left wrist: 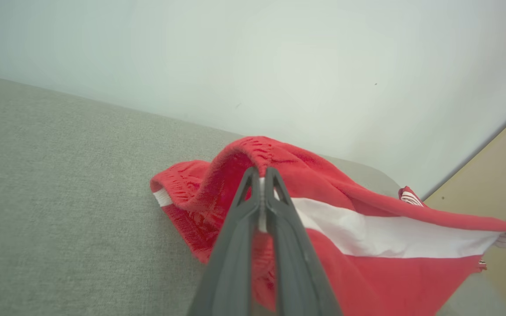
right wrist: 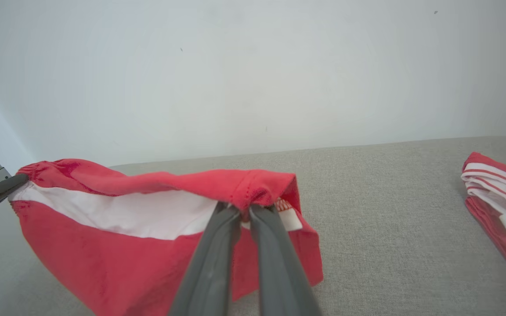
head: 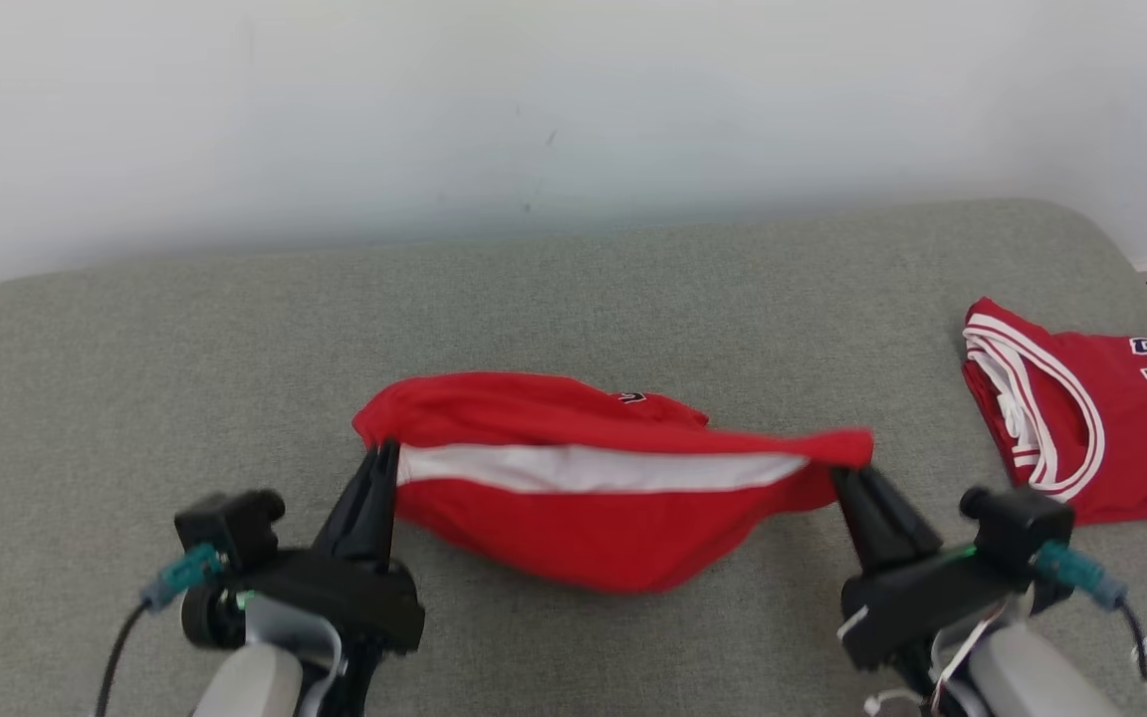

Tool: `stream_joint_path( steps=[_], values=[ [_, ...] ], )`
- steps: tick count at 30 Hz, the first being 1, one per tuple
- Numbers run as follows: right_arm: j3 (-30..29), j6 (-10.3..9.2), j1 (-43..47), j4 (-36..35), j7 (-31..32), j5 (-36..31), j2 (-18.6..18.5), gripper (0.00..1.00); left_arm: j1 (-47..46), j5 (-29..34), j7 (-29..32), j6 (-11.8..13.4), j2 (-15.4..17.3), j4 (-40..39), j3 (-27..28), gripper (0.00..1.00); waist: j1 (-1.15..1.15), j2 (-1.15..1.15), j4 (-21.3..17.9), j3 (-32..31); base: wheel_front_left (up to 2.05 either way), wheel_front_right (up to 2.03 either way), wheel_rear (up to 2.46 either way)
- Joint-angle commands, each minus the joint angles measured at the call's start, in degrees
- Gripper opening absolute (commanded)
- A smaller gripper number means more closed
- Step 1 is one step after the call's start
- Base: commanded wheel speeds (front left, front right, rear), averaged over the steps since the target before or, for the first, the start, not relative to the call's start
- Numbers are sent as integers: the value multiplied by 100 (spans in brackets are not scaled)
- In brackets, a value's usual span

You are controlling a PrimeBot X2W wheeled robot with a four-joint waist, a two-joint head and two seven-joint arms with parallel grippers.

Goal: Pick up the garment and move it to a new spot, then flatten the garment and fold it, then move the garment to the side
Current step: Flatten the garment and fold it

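The red mesh shorts with a broad white side stripe (head: 573,528) hang stretched between the two grippers, above the middle of the grey fabric-covered worktop (head: 633,299). The left gripper (head: 386,456) is closed on the gathered edge at one end, and the right gripper (head: 844,478) is pinched onto the fold at the other end, next to a small white label.

The long axis of the shorts therefore runs straight across from left to right, level with both sets of fingertips, and neither arm is nearer than the other. Judging from this, the carry to a new spot needs both arms to travel together at the same spacing, or the span will slacken or pull out of a grip.

The middle sags in a belly, and I cannot tell whether its lowest part touches the worktop or hangs just clear. How many layers each gripper has caught is hidden inside the bunched cloth. To the right, well apart, lies a folded red jersey with white trim and dark lettering (head: 1111,428), cut off by the edge of the head view.
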Motion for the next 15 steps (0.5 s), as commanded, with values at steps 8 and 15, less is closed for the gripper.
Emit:
stream_joint_path(
  steps=[8, 15],
  values=[
    [-356, -14, -1111, -911, 580, 751, -376, 0, -1049, -1090, 816, -11, 153, -1075, -123, 0, 0, 0, -164, 211, 0, 0, 0],
    [-427, -13, -2828, -754, 1386, 1195, -98, 0, -2391, -1822, 1586, 19, 541, -1289, 256, 0, 0, 0, -497, 1105, 0, 0, 0]
  ],
)
